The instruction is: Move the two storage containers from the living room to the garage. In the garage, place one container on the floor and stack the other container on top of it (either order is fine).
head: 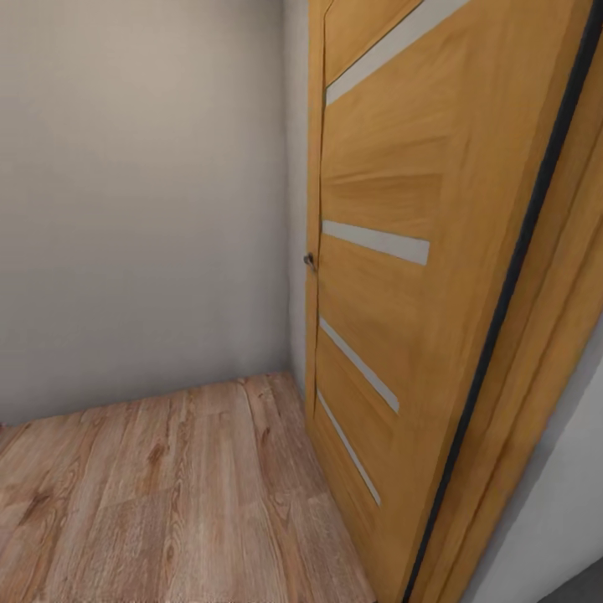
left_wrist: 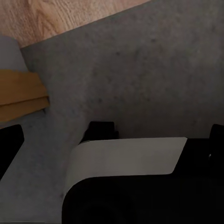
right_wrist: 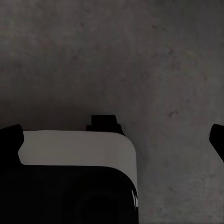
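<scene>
While both hover over grey floor (right_wrist: 140,56), each arm's fingers spread wide, empty.

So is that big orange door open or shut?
Open. The orange door is swung at an angle against the grey wall, its handle near the corner, above the wood floor.

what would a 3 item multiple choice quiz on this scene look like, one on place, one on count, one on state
1. In the head view, where does the door stand relative to the grey wall?
A. to its right
B. to its left
C. behind it

2. How many pale stripes cross the door?
A. two
B. four
C. seven

3. What do the floors look like?
A. carpet throughout
B. wood planks meeting dark grey concrete
C. white tiles

Answers:
1. A, the orange wooden door stands right of the wall.
2. B, four pale stripes show.
3. B, the left wrist view shows wood planks bordering the grey floor.
</scene>
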`<state>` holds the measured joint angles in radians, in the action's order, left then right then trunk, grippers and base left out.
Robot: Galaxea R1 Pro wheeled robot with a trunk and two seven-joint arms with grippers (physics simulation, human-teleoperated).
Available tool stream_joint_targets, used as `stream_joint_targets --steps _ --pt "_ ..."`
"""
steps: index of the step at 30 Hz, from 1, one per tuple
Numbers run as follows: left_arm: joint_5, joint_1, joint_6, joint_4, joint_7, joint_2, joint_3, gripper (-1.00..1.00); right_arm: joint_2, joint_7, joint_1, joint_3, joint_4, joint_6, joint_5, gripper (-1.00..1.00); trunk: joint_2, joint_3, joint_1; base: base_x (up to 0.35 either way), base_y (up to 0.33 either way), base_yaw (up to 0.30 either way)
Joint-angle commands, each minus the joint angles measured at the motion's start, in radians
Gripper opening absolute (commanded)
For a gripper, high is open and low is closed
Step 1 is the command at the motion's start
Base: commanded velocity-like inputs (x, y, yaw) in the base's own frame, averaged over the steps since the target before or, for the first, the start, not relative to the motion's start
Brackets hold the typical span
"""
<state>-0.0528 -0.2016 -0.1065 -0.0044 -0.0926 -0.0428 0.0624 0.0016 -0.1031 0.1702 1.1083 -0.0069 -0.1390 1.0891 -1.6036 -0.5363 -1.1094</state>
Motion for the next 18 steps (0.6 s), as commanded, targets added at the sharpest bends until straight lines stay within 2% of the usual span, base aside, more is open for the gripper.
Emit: stream_joint_targets --steps 1,5,8,18 --pt "-0.005 -0.001 -0.003 0.001 -0.003 -0.001 0.007 1.0 0.0 -0.004 0.0 0.008 -0.001 -0.002 0.008 1.0 -0.001 -0.001 0.0 0.0 0.0 0.262" --pt "-0.005 -0.001 -0.002 0.001 -0.004 -0.002 0.007 1.0 0.0 -0.004 0.0 0.008 -0.001 -0.002 0.008 1.0 -0.001 -0.003 0.0 0.0 0.0 0.265" --pt "-0.005 -0.001 -0.002 0.001 -0.003 -0.001 0.007 1.0 0.0 -0.004 0.0 0.008 -0.001 -0.001 0.008 1.0 -0.001 -0.003 0.0 0.087 0.0 0.11" --pt "-0.005 -0.001 -0.001 0.001 -0.002 0.0 0.007 1.0 0.0 -0.004 0.0 0.007 -0.001 -0.001 0.009 1.0 -0.001 -0.003 0.0 0.286 0.0 0.012"
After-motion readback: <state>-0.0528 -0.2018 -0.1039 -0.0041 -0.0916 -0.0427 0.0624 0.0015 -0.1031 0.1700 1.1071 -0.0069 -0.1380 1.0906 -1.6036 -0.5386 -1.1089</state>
